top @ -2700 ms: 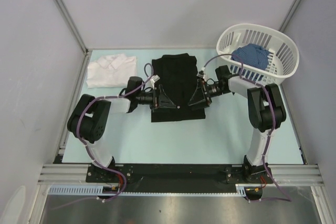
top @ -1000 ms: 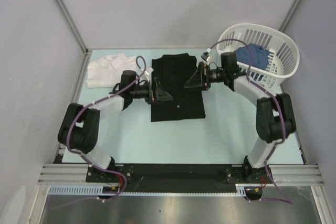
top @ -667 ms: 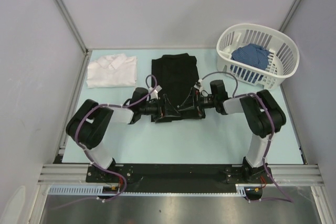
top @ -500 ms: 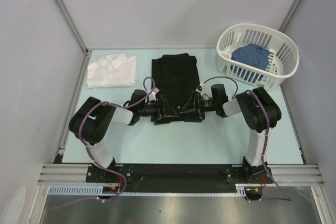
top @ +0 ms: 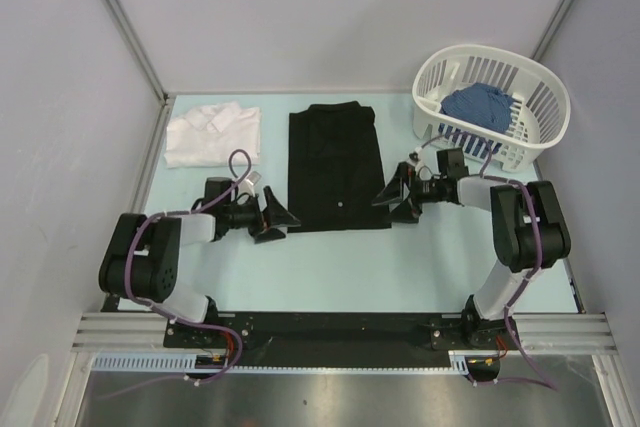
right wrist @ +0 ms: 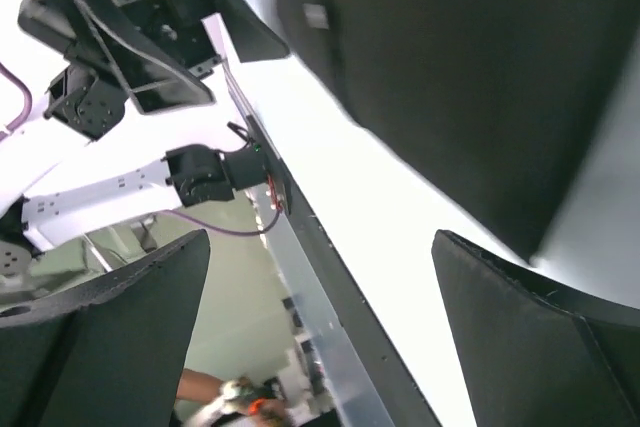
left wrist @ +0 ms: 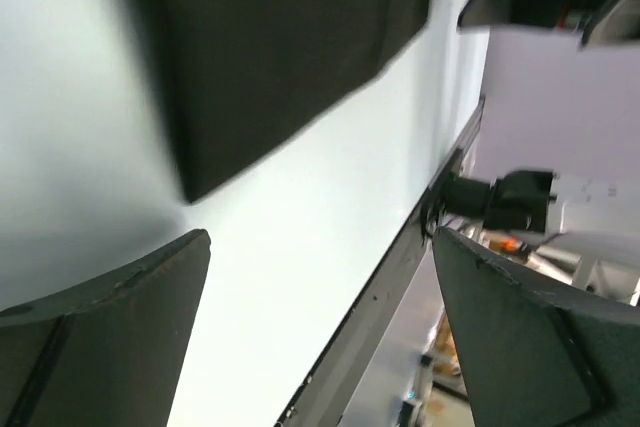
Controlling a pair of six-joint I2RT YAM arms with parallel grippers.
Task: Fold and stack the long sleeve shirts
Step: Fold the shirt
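Note:
The black shirt (top: 336, 167) lies flat and folded in a rectangle in the middle of the table; it also shows in the left wrist view (left wrist: 280, 47) and the right wrist view (right wrist: 480, 67). The white shirt (top: 213, 134) lies folded at the back left. My left gripper (top: 275, 219) is open and empty, just left of the black shirt's near left corner. My right gripper (top: 396, 198) is open and empty, just right of the shirt's near right edge. Both grippers lie low over the table.
A white slatted basket (top: 540, 97) stands at the back right with a blue cloth (top: 478, 106) in it. The pale table (top: 340, 267) runs to a black rail at the near edge. Grey walls close in the back and both sides.
Both grippers have moved away from the black shirt's near edge and drawn apart sideways, left to the left and right to the right. The shirt now lies flat.

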